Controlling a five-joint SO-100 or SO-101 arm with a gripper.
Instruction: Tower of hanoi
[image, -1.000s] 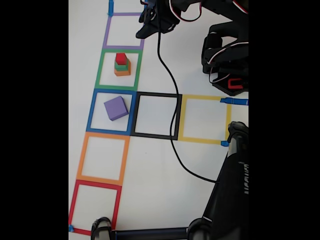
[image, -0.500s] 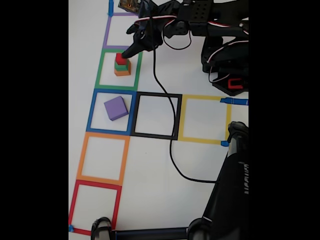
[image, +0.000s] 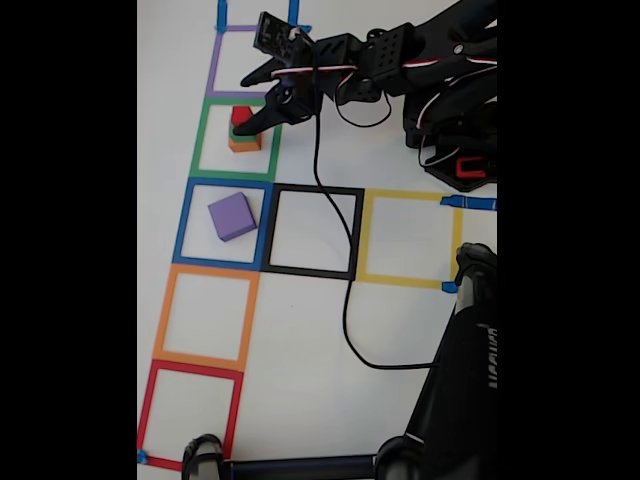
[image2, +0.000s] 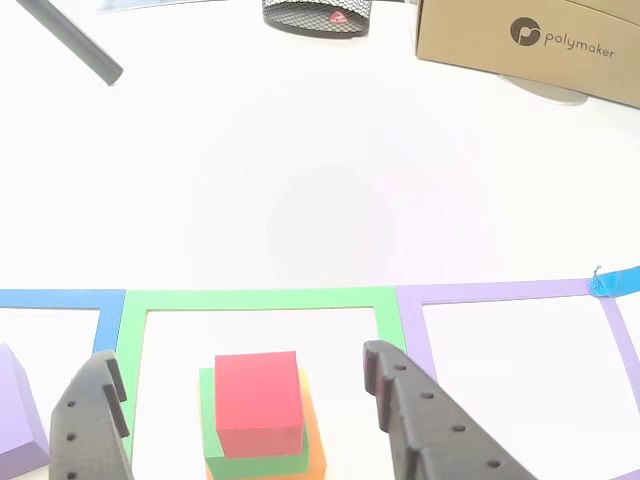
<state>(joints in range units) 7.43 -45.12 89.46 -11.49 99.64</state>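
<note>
**Gripper over the three-cube stack, fingers apart**

In the fixed view, your gripper (image: 252, 120) reaches in from the right and sits over the stack inside the green tape square (image: 205, 140). You can see the red cube (image: 240, 114) on top and the orange cube (image: 243, 146) at the bottom; the dark fingers hide most of what lies between. The purple cube (image: 231, 216) sits alone in the blue tape square (image: 186, 225) just below — well apart from the gripper. A black cable (image: 340, 260) trails from the arm across the black tape square (image: 313, 190).

In the other view, you look along the fingers (image2: 420, 420) — they stand apart, one on each side of the stack, neither touching it. The red cube (image2: 258, 402) rests on the green cube (image2: 212, 440), which rests on the orange cube (image2: 314, 450), all within the green tape square (image2: 260, 298). An edge of the purple cube (image2: 15, 410) shows at the left. Beyond the white table (image2: 320, 170) stands a cardboard box (image2: 520, 45) printed "polymaker".
</note>
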